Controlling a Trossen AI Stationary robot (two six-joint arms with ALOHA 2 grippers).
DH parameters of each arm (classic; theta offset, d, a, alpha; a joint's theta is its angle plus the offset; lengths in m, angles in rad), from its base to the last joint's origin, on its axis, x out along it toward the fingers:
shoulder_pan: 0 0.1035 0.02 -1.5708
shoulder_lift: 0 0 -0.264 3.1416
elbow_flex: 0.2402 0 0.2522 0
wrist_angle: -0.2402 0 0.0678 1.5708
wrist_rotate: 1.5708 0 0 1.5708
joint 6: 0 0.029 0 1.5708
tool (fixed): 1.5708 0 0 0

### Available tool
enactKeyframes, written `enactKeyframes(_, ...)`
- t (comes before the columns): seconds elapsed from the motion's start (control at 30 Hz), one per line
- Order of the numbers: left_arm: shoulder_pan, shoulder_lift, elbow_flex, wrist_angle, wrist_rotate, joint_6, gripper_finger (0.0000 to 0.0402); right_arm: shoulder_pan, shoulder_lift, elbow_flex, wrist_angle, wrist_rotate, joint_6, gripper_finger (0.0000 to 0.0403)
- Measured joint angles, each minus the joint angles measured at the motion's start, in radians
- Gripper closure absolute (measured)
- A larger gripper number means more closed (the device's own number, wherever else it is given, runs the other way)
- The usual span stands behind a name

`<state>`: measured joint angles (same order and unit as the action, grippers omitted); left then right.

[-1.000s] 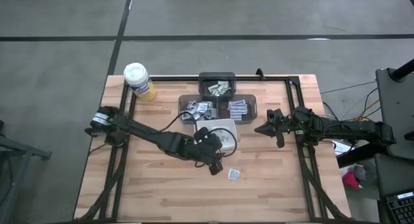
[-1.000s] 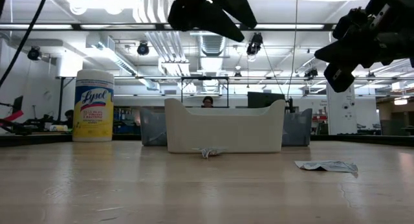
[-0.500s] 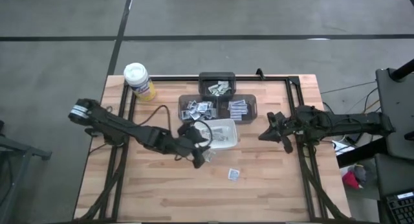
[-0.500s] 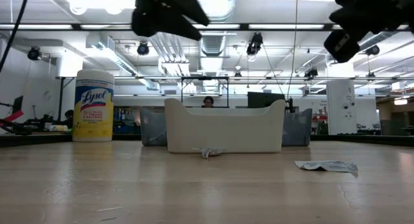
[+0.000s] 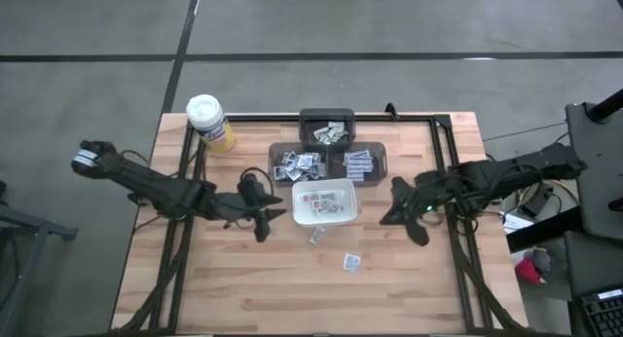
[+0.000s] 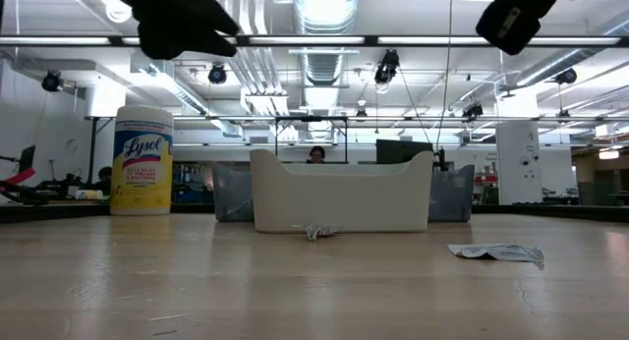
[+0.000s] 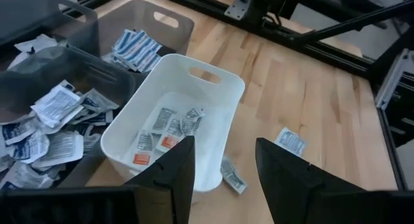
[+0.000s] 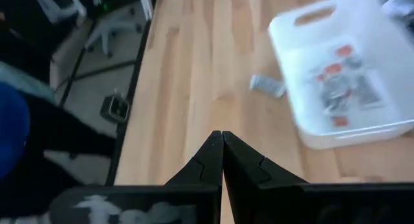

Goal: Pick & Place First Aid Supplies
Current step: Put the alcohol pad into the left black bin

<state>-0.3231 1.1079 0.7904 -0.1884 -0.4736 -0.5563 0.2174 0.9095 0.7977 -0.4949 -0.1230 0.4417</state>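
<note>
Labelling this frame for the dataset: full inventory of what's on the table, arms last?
dish: one, white, table centre; several packets inside.
loose packets: two, white and grey, on the wood in front of the dish; one by its edge, one farther out.
bins: three, dark grey, behind the dish; left, right, rear; all hold packets.
canister: one, yellow with white lid, far left corner.
table: one, light wood, black frame.
left gripper: empty, jaws open, left of the dish.
right gripper: empty, jaws shut, right of the dish.
</note>
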Motion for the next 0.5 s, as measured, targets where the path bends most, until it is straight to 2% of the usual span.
enactKeyframes(0.2, -0.018, -0.098, -0.086, 0.015, -0.003, 0.025, 0.0246, 0.089, 0.225, 0.157, -0.094, 0.003, 0.069, 0.0394)
enactKeyframes(0.4, -0.071, -0.153, -0.158, 0.122, -0.105, 0.091, 0.0246, 0.167, 0.407, 0.282, -0.104, 0.02, 0.215, 0.0394)
enactKeyframes(0.5, -0.1, -0.18, -0.183, 0.136, -0.117, 0.118, 0.0246, 0.205, 0.477, 0.33, -0.108, 0.043, 0.295, 0.0394)
